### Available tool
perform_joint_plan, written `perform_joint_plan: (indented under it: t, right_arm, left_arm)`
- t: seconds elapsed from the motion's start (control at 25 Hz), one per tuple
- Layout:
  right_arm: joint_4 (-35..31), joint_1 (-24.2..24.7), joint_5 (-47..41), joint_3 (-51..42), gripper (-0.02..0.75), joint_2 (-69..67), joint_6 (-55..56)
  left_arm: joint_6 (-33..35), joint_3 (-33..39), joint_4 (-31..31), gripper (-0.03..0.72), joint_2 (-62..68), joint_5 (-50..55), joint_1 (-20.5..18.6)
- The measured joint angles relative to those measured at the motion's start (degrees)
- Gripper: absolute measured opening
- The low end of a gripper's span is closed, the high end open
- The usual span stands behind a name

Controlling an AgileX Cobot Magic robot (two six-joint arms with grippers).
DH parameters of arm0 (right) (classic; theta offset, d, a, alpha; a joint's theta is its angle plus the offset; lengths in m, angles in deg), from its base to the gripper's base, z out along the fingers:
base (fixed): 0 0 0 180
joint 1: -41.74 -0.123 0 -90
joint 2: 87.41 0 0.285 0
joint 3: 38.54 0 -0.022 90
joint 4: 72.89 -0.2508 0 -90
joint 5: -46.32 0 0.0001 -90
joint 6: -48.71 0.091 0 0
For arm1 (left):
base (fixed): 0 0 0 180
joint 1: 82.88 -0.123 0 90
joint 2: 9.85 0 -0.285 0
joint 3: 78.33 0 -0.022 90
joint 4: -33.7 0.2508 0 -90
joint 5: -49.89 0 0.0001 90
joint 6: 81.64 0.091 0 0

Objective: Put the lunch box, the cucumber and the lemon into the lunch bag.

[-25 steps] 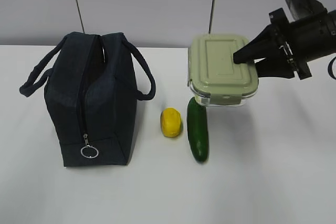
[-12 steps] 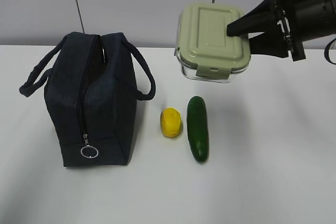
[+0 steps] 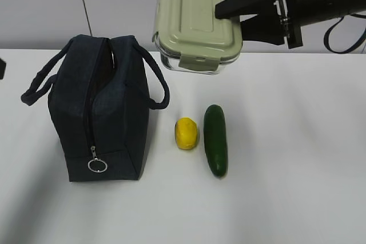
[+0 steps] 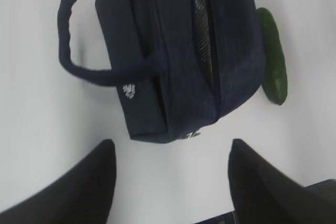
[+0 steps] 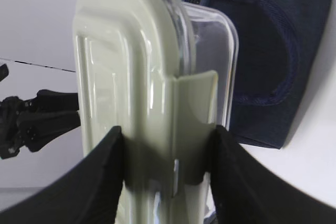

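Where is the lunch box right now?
In the exterior view the lunch box is in the air, gripped by the right hand, above the table behind the lemon, just right of the bag.

Clamped in the right pincer, the lunch box has a matt sage plastic lid over a clear glossy base. Below it, the lunch bag is woven navy cloth with a metal ring; the cucumber is smooth and shiny.

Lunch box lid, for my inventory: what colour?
Pale sage-green snap-lock lid on clear rectangular box; clearest in exterior view.
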Motion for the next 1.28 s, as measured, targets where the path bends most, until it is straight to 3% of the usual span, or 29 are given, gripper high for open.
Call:
perform_joint_plan:
  t: [0.24,0.56,1.0,1.08,1.28]
  right_arm:
    - [-1.3,-1.3,-0.2,1.2,0.356,0.1,-0.1]
    - [-3.0,-4.2,-0.3,1.2,0.356,0.0,-0.7]
    - [-8.5,-8.5,-0.1,1.4,0.356,-4.8,-3.6]
    - [-10.0,-9.3,0.0,1.4,0.356,-6.1,-4.3]
    - [-12.4,-11.0,0.5,2.5,0.356,-9.5,-5.7]
  left_arm:
    - [4.0,-8.4,-6.0,0.468,11.8,-0.4,0.0]
    - [6.5,-14.8,-7.8,0.454,24.3,-2.3,0.0]
    - [9.6,-16.9,-10.5,0.400,34.0,-3.7,0.0]
    - [9.7,-16.9,-10.5,0.341,34.9,-3.8,0.0]
    - [12.2,-16.9,-11.4,0.045,35.4,-3.8,0.0]
